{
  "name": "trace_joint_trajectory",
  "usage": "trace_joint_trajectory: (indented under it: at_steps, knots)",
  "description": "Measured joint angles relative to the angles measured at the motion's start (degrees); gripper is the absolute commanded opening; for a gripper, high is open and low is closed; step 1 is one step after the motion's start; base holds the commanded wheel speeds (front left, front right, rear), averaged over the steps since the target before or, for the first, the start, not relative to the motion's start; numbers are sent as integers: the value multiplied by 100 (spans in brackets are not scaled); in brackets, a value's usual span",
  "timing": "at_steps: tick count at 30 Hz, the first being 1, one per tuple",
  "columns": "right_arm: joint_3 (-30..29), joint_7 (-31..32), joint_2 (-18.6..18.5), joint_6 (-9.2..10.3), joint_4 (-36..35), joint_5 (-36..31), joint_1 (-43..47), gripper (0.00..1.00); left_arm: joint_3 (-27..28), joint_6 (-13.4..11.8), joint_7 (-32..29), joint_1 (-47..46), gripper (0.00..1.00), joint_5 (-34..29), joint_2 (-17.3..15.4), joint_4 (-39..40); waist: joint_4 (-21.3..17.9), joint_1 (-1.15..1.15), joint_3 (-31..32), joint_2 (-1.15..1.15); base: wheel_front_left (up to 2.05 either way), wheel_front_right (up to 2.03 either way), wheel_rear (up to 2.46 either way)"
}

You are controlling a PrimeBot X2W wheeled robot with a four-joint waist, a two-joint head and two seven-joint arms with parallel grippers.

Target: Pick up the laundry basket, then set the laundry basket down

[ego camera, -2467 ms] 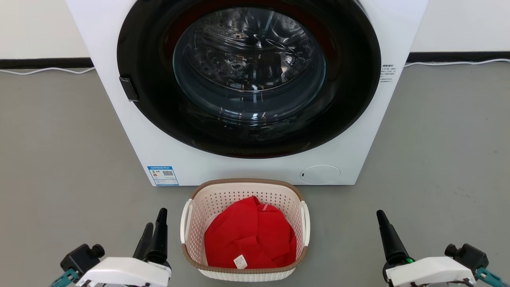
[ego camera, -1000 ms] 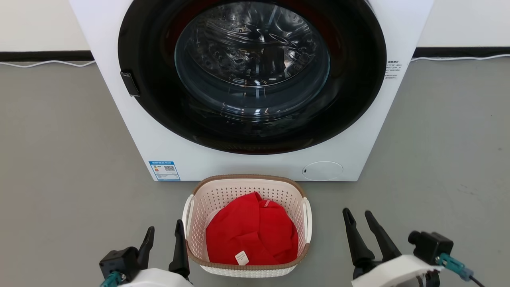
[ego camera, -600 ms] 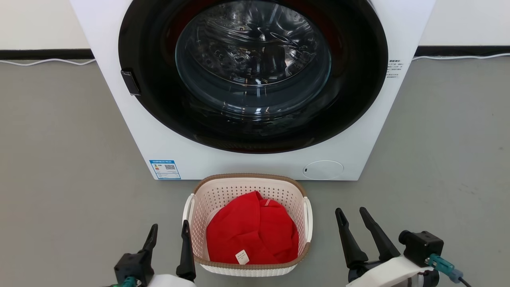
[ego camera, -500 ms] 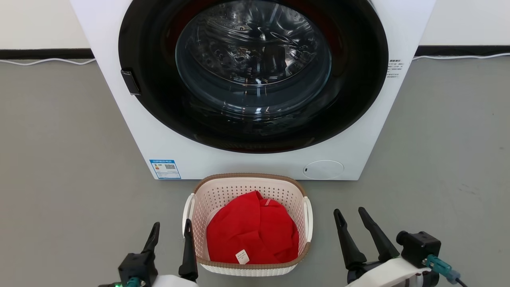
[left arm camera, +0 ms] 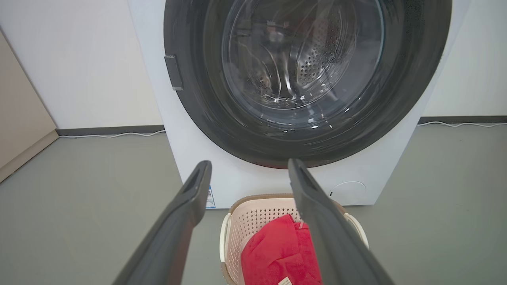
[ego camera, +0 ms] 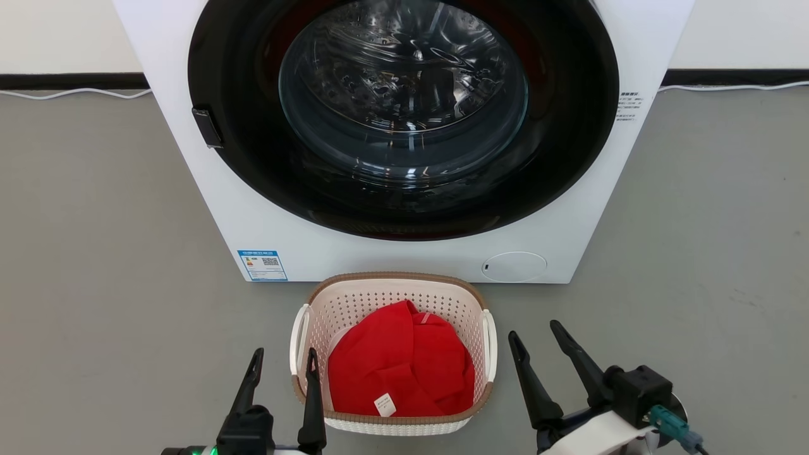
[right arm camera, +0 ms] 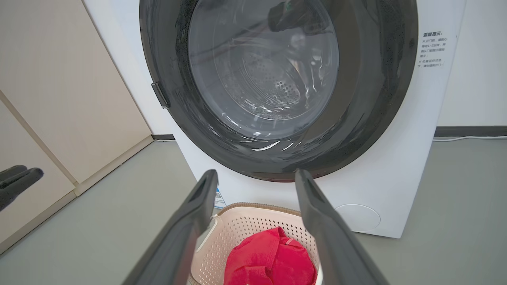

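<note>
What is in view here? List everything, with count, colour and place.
washing machine: one, white with a black round door, behind the basket
laundry basket: one, cream with a brown rim, on the floor before the machine
garment: one, red, inside the basket
label: one, blue, machine's lower left front
cable: two stretches, white, along the wall's foot
floor: grey, all around
left gripper: one, dark, jaws open, at the basket's left side
right gripper: one, dark, jaws open, right of the basket

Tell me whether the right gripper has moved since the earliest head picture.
Yes. The right gripper has come inward, toward the basket: the strip of floor between the two is much narrower than before, though the basket sits about where it did in that view.
</note>
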State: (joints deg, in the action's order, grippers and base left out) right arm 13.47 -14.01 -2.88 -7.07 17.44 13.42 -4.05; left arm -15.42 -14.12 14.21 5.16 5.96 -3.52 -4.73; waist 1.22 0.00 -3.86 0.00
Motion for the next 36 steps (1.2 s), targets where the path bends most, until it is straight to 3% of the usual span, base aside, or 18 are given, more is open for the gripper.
trace_joint_trajectory:
  at_steps: [36]
  knots:
    - [-242,-18,-5,-1,158,-77,10,100,105,-7,18,39,100,528,21,1,-15,0,59,0,0,0,0]
